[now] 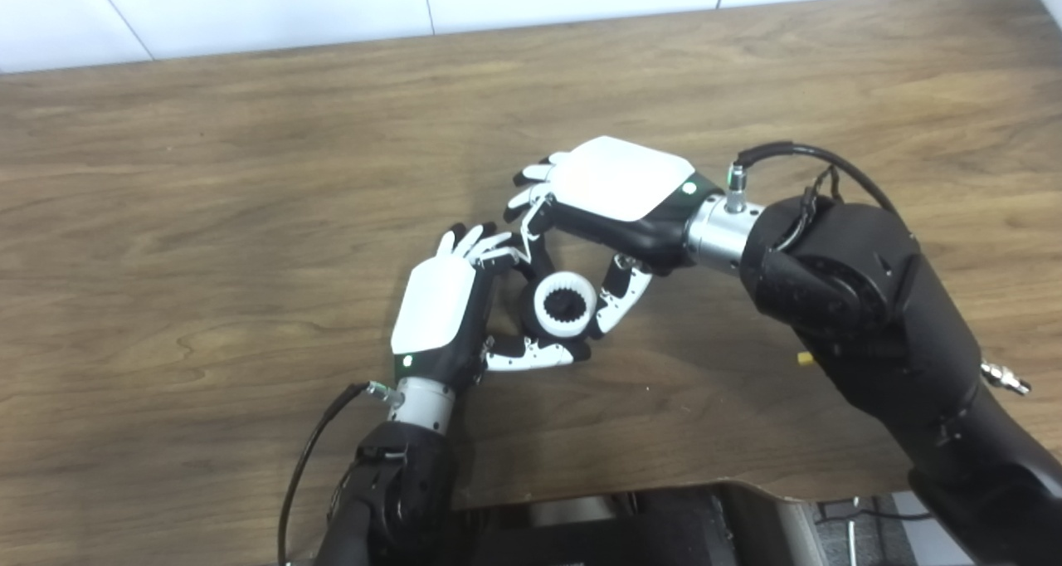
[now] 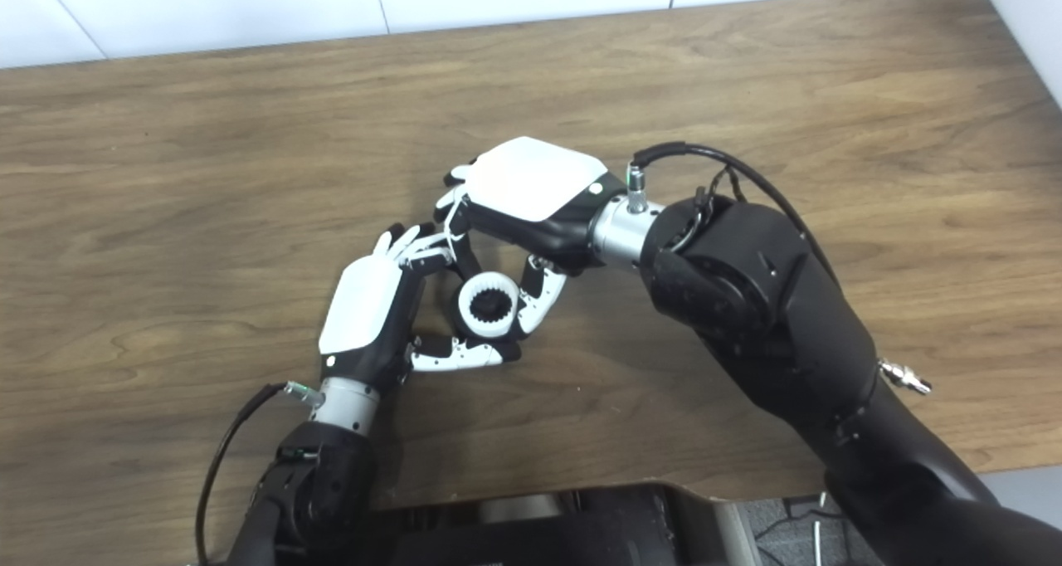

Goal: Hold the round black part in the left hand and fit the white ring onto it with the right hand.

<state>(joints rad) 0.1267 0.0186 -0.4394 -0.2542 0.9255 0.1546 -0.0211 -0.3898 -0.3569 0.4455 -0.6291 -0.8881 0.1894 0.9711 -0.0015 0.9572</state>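
The white ring (image 1: 544, 302) has a toothed inner edge and sits around the round black part (image 1: 567, 305), whose dark centre shows through it. My left hand (image 1: 436, 313) is shut on the black part from the left, with its thumb under the ring's near side. My right hand (image 1: 618, 188) reaches in from the right, its thumb (image 1: 618, 294) against the ring's right side and its fingers curled over the far side. The pair is held low over the wooden table (image 1: 249, 176). The ring also shows in the right eye view (image 2: 470, 302).
The table's front edge (image 1: 747, 487) runs close below my arms, with my dark body (image 1: 597, 524) under it. A white tiled wall (image 1: 249, 2) stands behind the table. A black cable (image 1: 307, 458) hangs from my left wrist.
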